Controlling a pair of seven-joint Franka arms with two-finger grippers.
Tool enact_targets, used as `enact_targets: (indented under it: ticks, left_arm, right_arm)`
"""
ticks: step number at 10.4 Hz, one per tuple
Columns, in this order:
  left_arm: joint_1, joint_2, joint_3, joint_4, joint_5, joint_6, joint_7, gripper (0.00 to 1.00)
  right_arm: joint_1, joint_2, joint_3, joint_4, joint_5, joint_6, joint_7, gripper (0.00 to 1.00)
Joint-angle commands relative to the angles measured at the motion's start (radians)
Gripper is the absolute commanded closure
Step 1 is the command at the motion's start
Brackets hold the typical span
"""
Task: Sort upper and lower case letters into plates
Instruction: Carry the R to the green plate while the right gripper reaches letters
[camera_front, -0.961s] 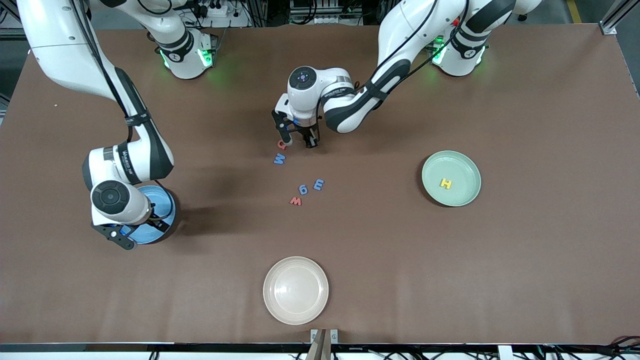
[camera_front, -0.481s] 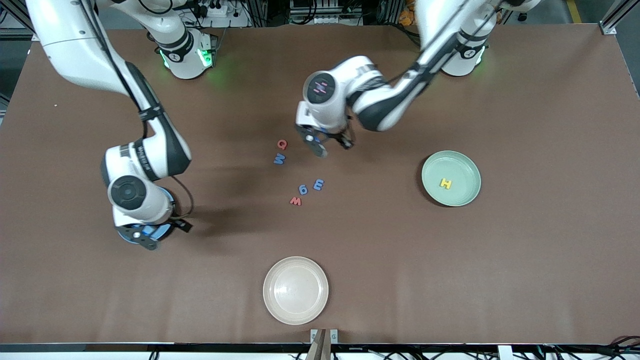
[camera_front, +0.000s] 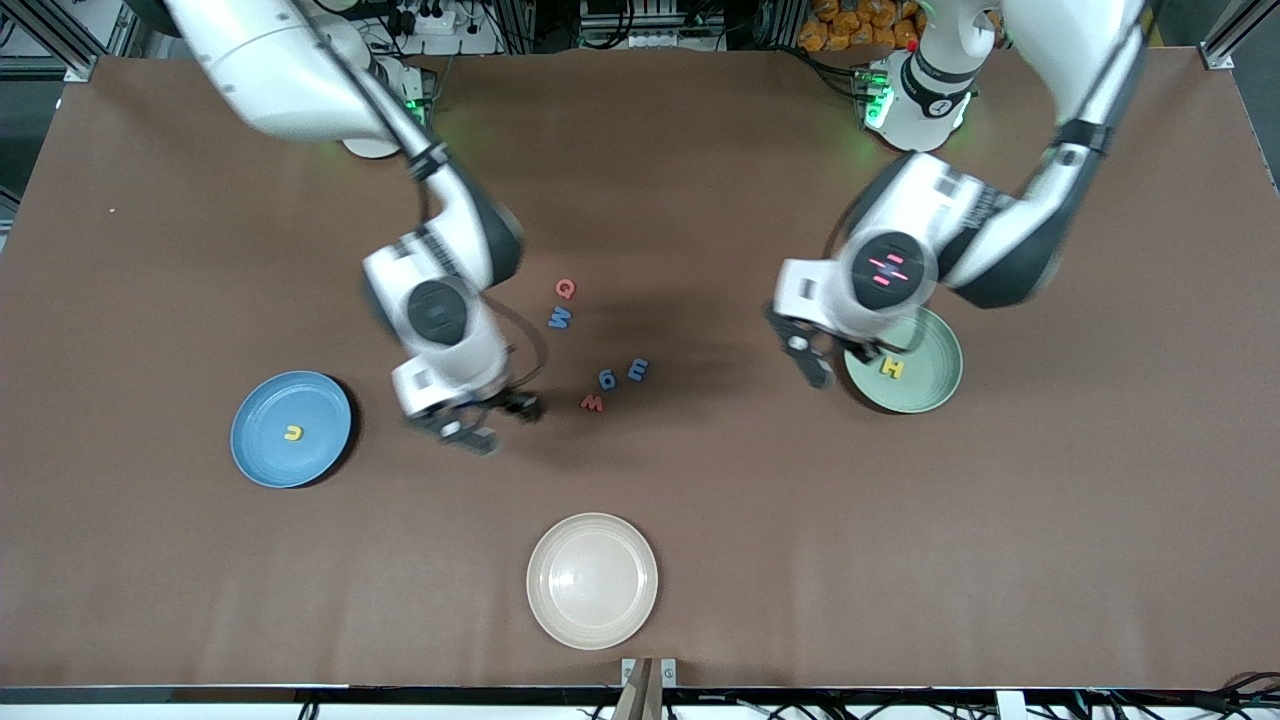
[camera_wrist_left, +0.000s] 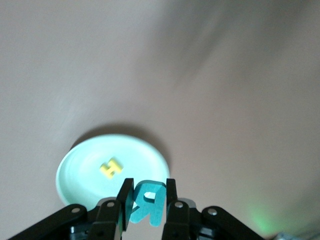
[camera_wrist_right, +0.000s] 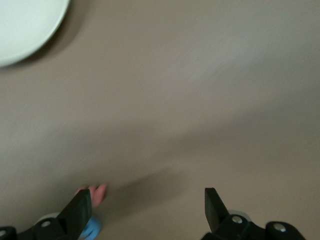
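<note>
the step in hand looks like delivery: the left gripper (camera_wrist_left: 146, 200), pinching a teal letter r (camera_wrist_left: 148, 203), hangs over the table beside the mint green plate (camera_front: 935, 392). it should come squarely over the bare plate floor, sink low, then part its fingers, so the letter drops flat and clear of the yellow h (camera_front: 891, 368) already lying there.

the right gripper (camera_front: 487, 418), fingers spread and empty, is over bare table near the loose letters, probably heading for the red w (camera_front: 591, 403).

the r is a small chunky capital, held upright between the pads. the sky blue plate (camera_front: 262, 462), toward the right arm's end, carries a yellow u (camera_front: 292, 432).
</note>
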Motion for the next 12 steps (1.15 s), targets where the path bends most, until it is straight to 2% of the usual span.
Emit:
enact_targets:
  ticks: [1,4,5,6,8,10,12]
  left_arm:
    - [0.142,-0.028,-0.015,-0.121,-0.010,0.115,0.070,1.00]
    - [0.191,-0.099,-0.015,-0.210,-0.026,0.172,0.064,1.00]
    - [0.223,-0.116,-0.015,-0.266,-0.027,0.233,0.053,1.00]
    - [0.275,-0.116,-0.015,-0.332,-0.033,0.344,0.054,1.00]
    - [0.295,-0.095,-0.011,-0.426,-0.035,0.527,0.053,1.00]
    - [0.317,-0.062,-0.008,-0.469,-0.033,0.629,0.053,1.00]
    - [0.322,-0.036,0.011,-0.486,-0.033,0.672,0.044,1.00]
  right_arm:
    - [0.081,0.073,-0.002,0.023,-0.011,0.070,0.019,0.00]
    - [0.128,0.105,-0.002,0.019,-0.022,0.081,-0.056,0.00]
    - [0.138,0.112,-0.002,0.009,-0.033,0.081,-0.093,0.00]
    - [0.139,0.112,-0.002,-0.010,-0.045,0.087,-0.130,0.00]
    - [0.139,0.110,-0.002,-0.040,-0.060,0.143,-0.196,0.00]
    - [0.139,0.110,-0.002,-0.040,-0.067,0.151,-0.268,0.00]
    - [0.139,0.122,-0.002,-0.040,-0.068,0.177,-0.285,0.00]
